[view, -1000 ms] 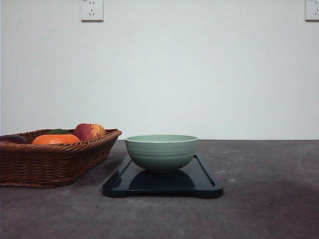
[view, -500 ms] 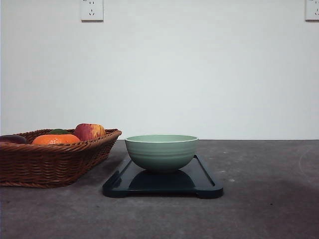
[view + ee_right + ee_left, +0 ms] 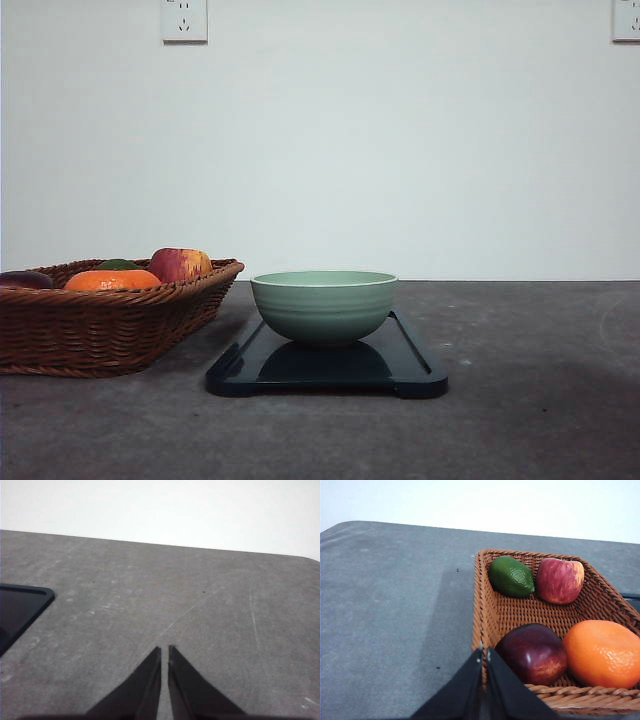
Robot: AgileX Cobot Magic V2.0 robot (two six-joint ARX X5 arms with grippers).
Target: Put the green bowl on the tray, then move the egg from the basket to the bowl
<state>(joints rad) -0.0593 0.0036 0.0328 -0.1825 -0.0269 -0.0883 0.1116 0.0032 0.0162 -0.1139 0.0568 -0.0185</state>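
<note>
The left end effector (image 3: pixel 484 652) shows two matte black fingers, flat-sided and wedge-shaped, tapering to thin tips with a pale edge along each inner face. The right end effector (image 3: pixel 164 649) matches it: two plain black tapered fingers, without visible screws, cables or markings.

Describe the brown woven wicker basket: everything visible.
The brown woven wicker basket is shallow and rectangular, with a braided rim and sloping walls, and stands upright on the grey table, left of the dark navy tray and apart from it. It holds a green lime-like fruit, a red-yellow apple, a dark red fruit and an orange. No egg is visible in it. The shut left gripper hovers by its near rim.
</note>
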